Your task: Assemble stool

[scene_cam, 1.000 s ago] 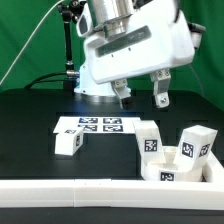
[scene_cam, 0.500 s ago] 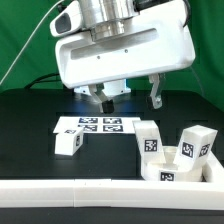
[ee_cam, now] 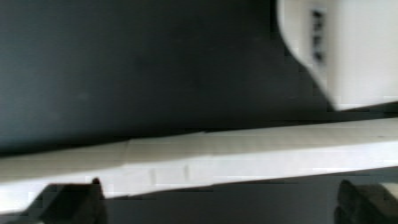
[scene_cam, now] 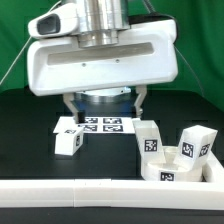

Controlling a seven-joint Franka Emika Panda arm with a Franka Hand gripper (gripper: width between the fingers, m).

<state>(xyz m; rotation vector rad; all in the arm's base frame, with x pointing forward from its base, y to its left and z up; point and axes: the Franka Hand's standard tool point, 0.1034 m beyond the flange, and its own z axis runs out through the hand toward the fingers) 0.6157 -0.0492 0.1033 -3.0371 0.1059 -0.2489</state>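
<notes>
White rail (scene_cam: pixel 90 192) in the foreground; behind it, lower right, the stool's seat disc (scene_cam: pixel 178 168) and two legs (scene_cam: pixel 150 140), with a third leg (scene_cam: pixel 68 141) at centre left. Over the rail, the gripper (scene_cam: pixel 103 104) hangs with jaws spread and empty, clear of every part.

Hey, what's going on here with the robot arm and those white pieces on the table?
The arm's gripper hangs low over the black table, its fingers spread and holding nothing. The stool is not yet put together. One leg lies alone beside the marker board. Another leg stands next to the seat disc, close to the white rail.
</notes>
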